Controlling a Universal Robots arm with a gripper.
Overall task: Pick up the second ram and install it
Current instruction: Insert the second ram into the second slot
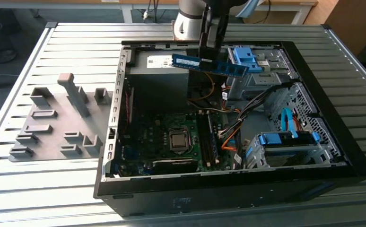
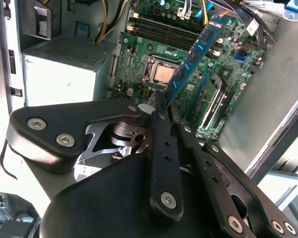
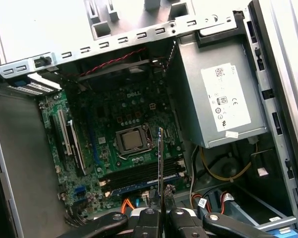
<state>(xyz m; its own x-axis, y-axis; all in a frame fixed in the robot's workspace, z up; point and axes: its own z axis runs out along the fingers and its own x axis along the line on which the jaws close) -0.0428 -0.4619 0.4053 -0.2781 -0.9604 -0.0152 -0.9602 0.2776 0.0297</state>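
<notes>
Second wrist view, closest to the fingers: the gripper (image 2: 166, 106) is clenched on the second ram (image 2: 196, 54), a thin blue-green stick pinched on its two flat faces near the middle of its length. The rest of the stick juts out free beyond the fingertips. In the first wrist view the same stick (image 3: 160, 158) is seen edge-on, as a thin line rising from between the fingers.

In the exterior view the gripper (image 1: 209, 49) holds the stick (image 1: 209, 65) roughly level, well above the open computer case (image 1: 233, 182). It hangs over the end that houses the power supply (image 1: 161, 61) and a blue drive caddy (image 1: 246, 56), clear of everything.

Below lies the motherboard (image 3: 114, 114), with its processor socket (image 3: 133, 141) near the middle. The long dark memory slots (image 3: 139, 176) run just beside the socket. Orange and yellow cables (image 1: 230, 137) lie close to the slots on the exterior view's right.

Judging from these views, the stick lies crosswise to the slots (they run up the exterior view, while it runs across). Doing this well means turning it parallel to a vacant slot and centring it over that slot. The contact edge should face down and the push should be straight, with no twist. Cables should be kept clear of the slot.

Grey holder blocks (image 1: 50, 123) sit on the slatted table (image 1: 44, 189), outside the case.
</notes>
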